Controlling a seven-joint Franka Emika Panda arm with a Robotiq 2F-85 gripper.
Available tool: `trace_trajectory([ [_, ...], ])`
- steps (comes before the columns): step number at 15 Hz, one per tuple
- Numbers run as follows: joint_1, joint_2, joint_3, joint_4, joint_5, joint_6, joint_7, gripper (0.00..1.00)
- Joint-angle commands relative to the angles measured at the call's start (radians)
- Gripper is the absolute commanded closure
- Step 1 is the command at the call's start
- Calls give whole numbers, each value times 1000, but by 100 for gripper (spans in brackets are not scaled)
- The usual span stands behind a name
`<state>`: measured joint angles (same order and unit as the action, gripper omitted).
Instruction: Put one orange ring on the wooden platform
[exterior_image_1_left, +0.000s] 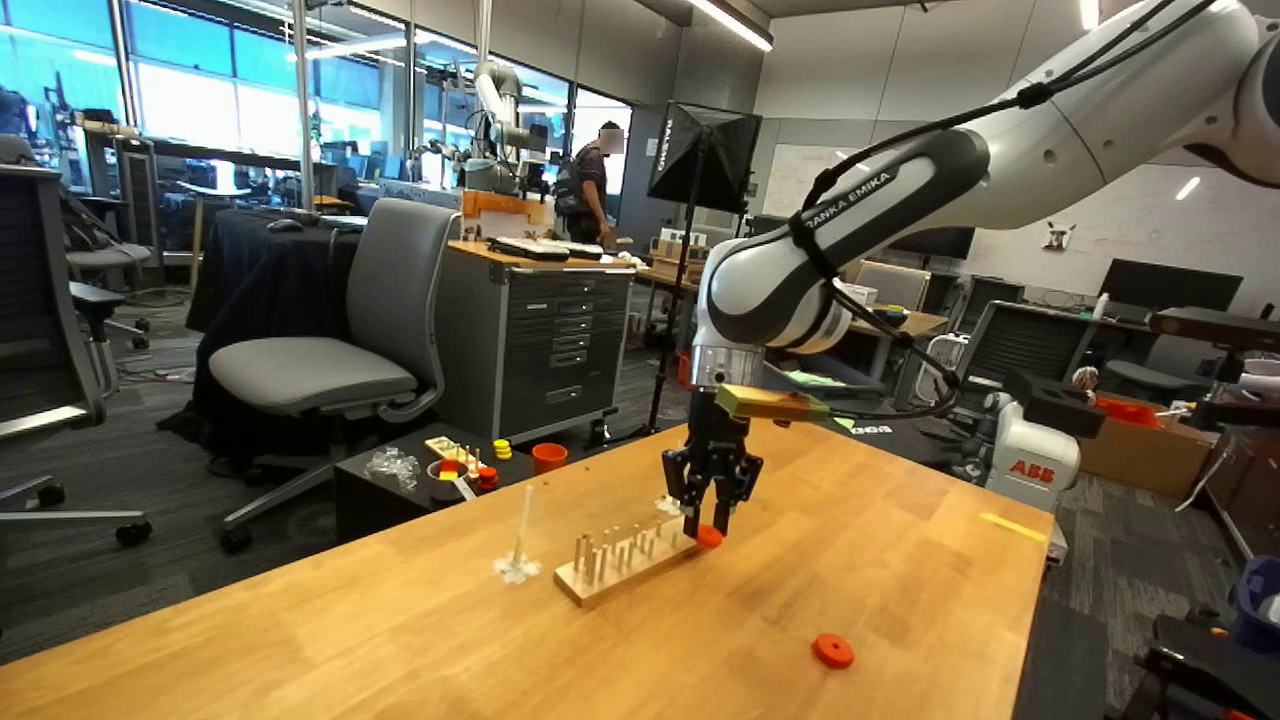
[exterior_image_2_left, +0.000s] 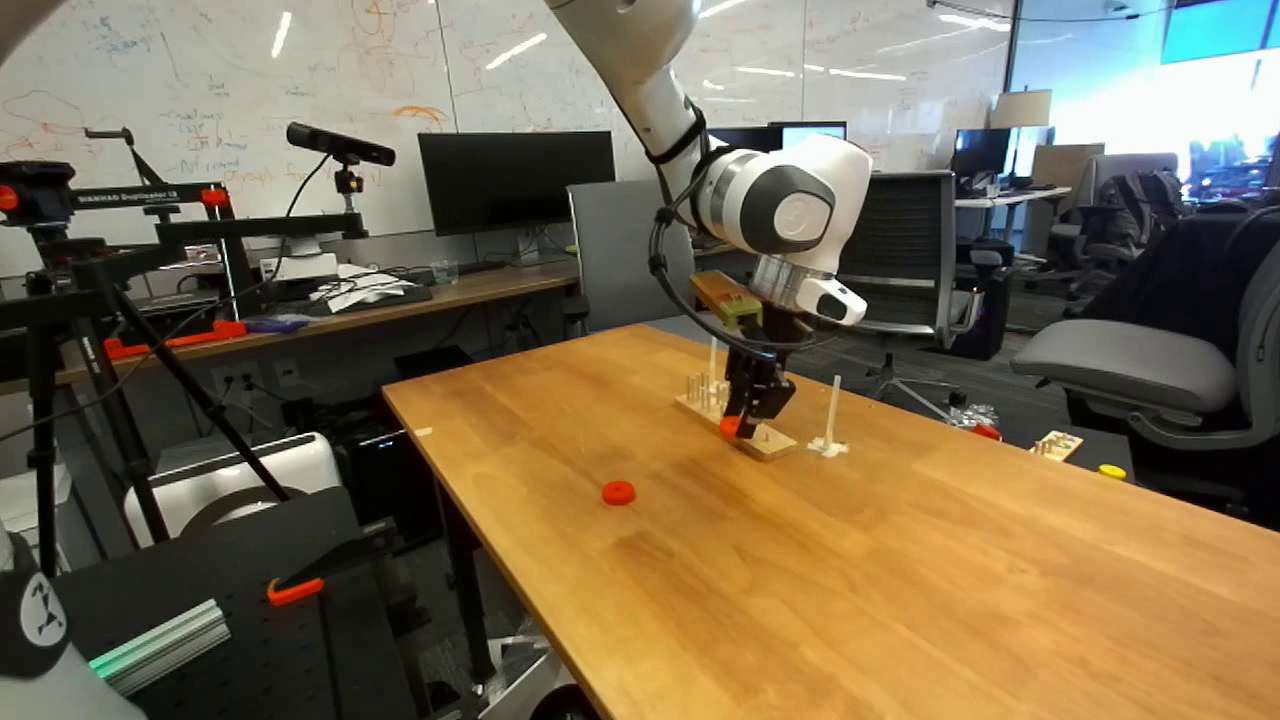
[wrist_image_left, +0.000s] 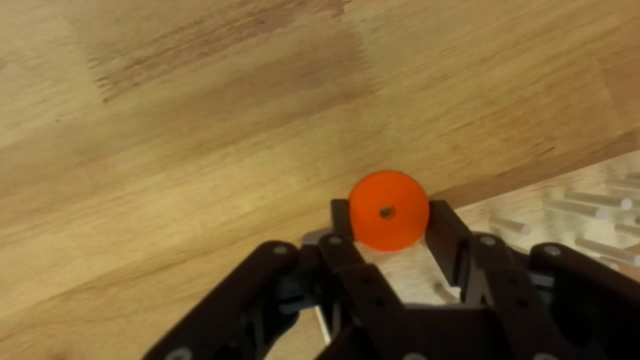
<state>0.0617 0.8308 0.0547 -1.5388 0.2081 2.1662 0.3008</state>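
An orange ring (exterior_image_1_left: 709, 538) is held between the two fingertips of my gripper (exterior_image_1_left: 706, 530). In the wrist view the orange ring (wrist_image_left: 389, 232) lies flat, with its small hole visible and a finger touching each side. The wooden platform (exterior_image_1_left: 588, 592), a pale slab with several thin pegs, sits on the table. The ring is at the platform's end, partly over it in the wrist view; I cannot tell its height above the wood. In an exterior view the gripper hides part of the platform (exterior_image_2_left: 768, 448). A second orange ring (exterior_image_1_left: 833, 651) lies apart on the table.
A thin upright stick on a whitish base (exterior_image_1_left: 518, 565) stands beside the platform on the wooden tabletop (exterior_image_1_left: 400, 620). Another stick (exterior_image_2_left: 713, 358) shows behind the platform. A low black table (exterior_image_1_left: 400, 510) beyond the edge holds cups and another pegged board.
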Motion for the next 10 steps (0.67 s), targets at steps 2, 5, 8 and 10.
trace_trajectory([
  [2,29,5,7,69,32,-21,41,82],
  [5,45,16,2,110,32,-30,74,82],
  [8,53,29,-3,150,29,-48,106,82],
  [10,52,42,-5,178,27,-72,122,82],
])
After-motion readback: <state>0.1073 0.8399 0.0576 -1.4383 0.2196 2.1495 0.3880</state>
